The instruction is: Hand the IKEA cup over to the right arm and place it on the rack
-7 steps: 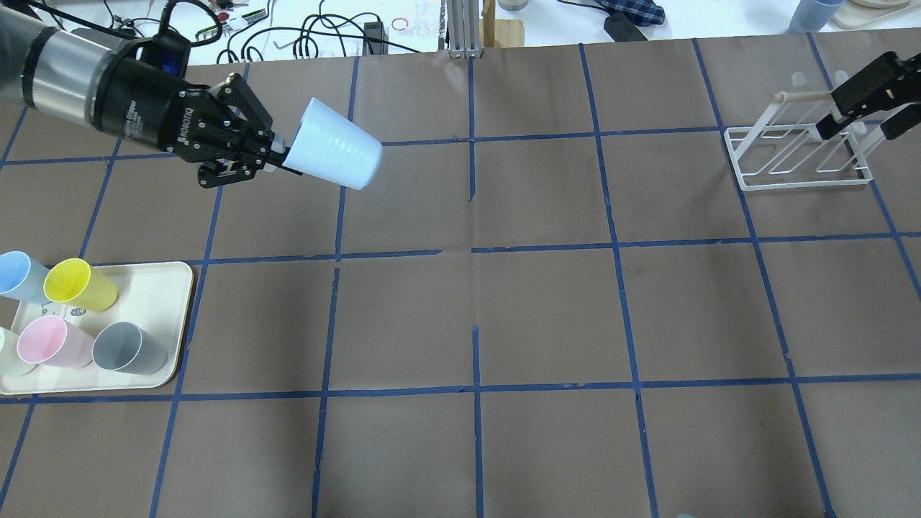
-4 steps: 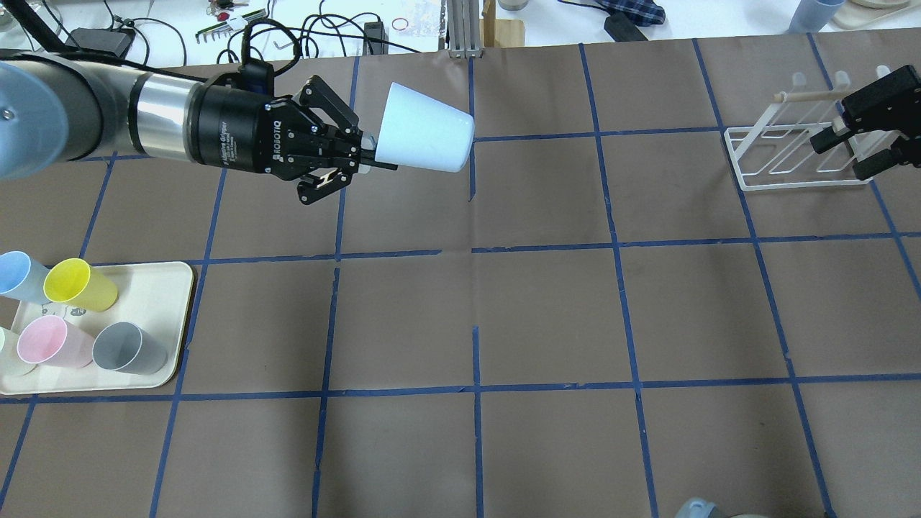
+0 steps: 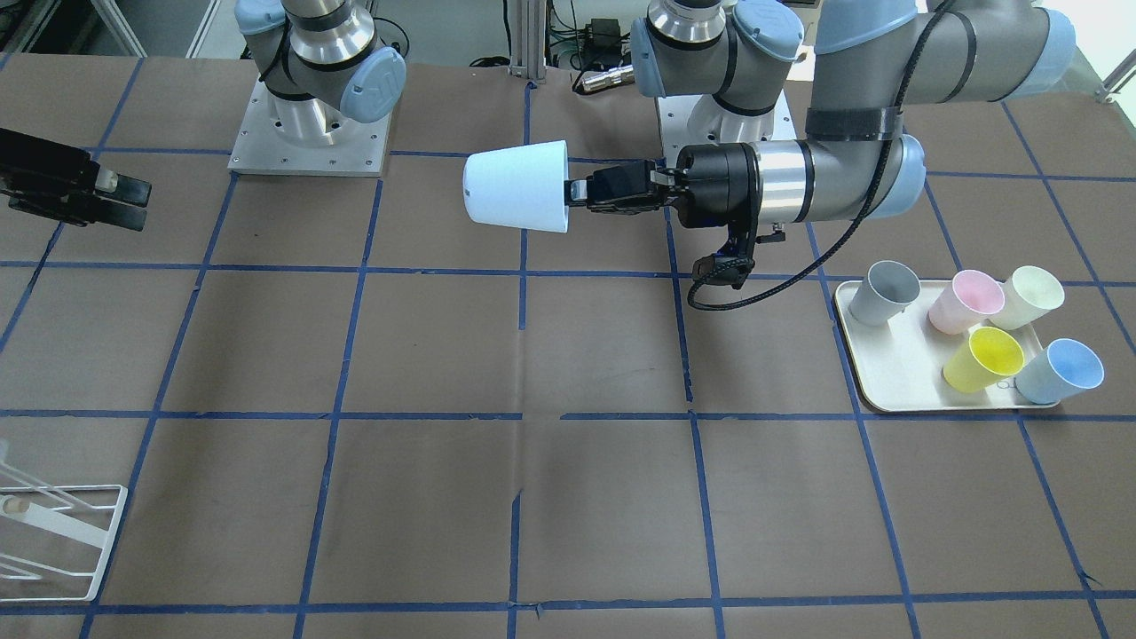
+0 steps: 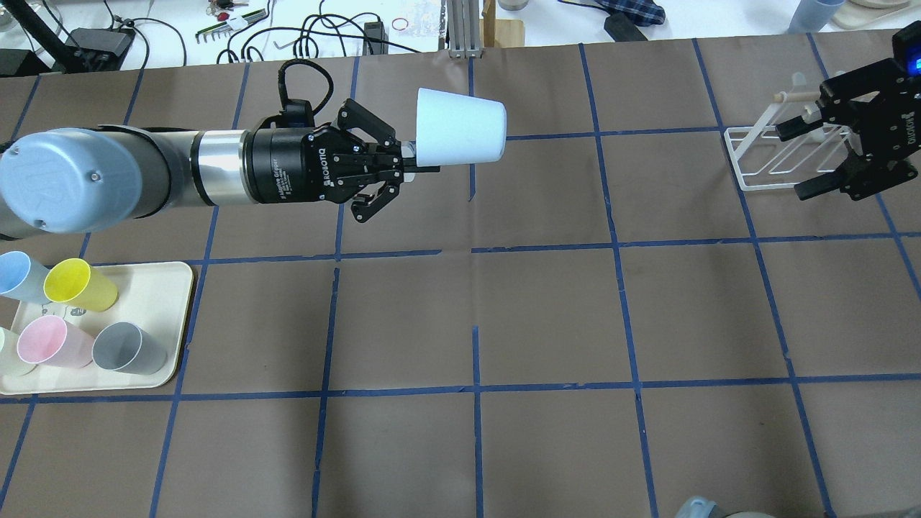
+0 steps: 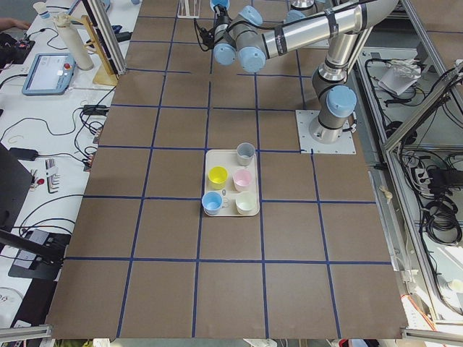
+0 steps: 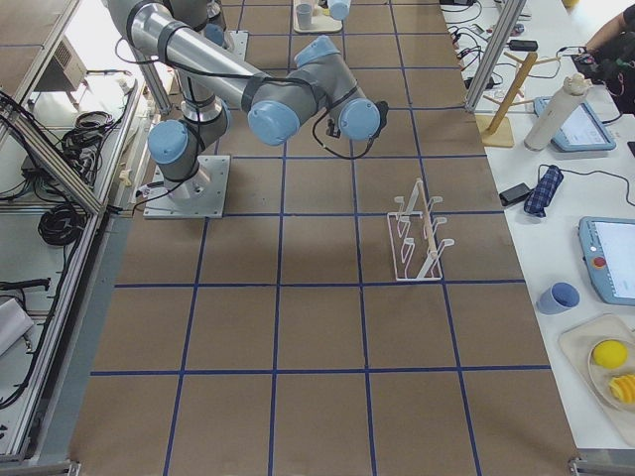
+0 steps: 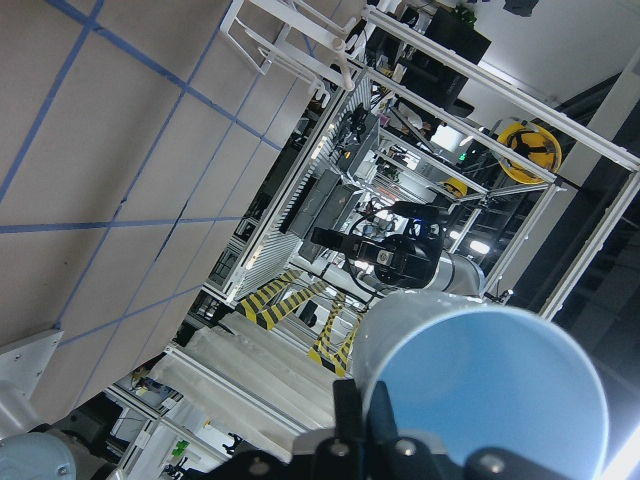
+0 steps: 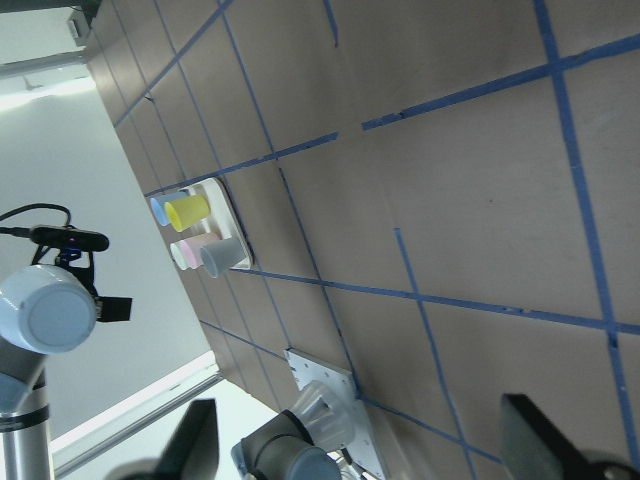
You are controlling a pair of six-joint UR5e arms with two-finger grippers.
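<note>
My left gripper [image 4: 414, 155] is shut on the rim of the pale blue IKEA cup [image 4: 460, 126]. It holds the cup on its side in the air over the far middle of the table, with the base pointing toward my right side. The cup also shows in the front view [image 3: 519, 186] and the left wrist view [image 7: 480, 390]. My right gripper [image 4: 800, 160] is open and empty. It hovers beside the white wire rack [image 4: 741, 173] at the far right, well apart from the cup. The right wrist view shows the cup [image 8: 45, 315] far off.
A cream tray [image 4: 165, 280] at the near left holds a second blue cup [image 4: 14, 273], a yellow cup [image 4: 75, 284], a pink cup [image 4: 47, 342], a grey cup [image 4: 129, 349] and a pale cup. Cables and tools lie beyond the table's far edge.
My left arm has carried the cup to the right, toward the table's middle, and turned it level. My right gripper has turned and shifted by the rack and stays open.
</note>
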